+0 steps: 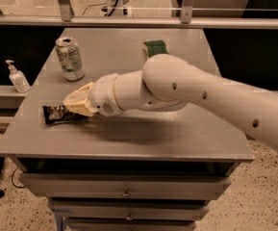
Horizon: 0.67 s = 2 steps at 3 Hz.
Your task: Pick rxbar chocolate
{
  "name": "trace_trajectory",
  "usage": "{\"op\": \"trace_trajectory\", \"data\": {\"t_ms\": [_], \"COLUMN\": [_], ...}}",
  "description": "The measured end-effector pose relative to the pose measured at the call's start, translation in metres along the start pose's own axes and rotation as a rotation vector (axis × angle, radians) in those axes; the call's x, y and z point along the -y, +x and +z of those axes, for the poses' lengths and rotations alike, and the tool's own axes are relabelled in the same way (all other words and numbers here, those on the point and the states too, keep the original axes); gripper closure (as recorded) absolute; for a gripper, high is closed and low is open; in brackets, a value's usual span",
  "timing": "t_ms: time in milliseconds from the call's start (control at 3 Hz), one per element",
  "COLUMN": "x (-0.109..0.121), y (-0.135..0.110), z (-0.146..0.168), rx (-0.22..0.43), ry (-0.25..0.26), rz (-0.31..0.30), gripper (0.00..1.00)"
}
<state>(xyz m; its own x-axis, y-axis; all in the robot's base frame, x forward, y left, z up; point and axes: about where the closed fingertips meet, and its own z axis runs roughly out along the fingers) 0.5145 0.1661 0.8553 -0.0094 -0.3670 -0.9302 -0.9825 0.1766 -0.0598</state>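
Note:
The rxbar chocolate (pixel 56 114) is a dark, slim wrapped bar lying flat near the front left of the grey table (pixel 177 134). My gripper (pixel 77 105) reaches in from the right and sits low over the bar's right end. Its cream fingers (pixel 81 96) are closed just above that end and hide it. The bar's left half sticks out to the left and still rests on the table top.
A green-white soda can (pixel 70 57) stands upright behind the gripper at the back left. A green-and-yellow sponge (pixel 155 47) lies at the back middle, partly behind my arm. A white pump bottle (pixel 17 77) stands on a lower shelf off the table's left edge. Drawers (pixel 125 191) are below the front edge.

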Motion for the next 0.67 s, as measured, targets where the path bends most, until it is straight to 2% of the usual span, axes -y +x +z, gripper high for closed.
{"op": "trace_trajectory", "data": {"t_ms": [667], "x": [0.012], "y": [-0.044], "z": [-0.018], "rx": [0.004], "ry": [0.001], "rz": [-0.059], "gripper": [1.0]}}
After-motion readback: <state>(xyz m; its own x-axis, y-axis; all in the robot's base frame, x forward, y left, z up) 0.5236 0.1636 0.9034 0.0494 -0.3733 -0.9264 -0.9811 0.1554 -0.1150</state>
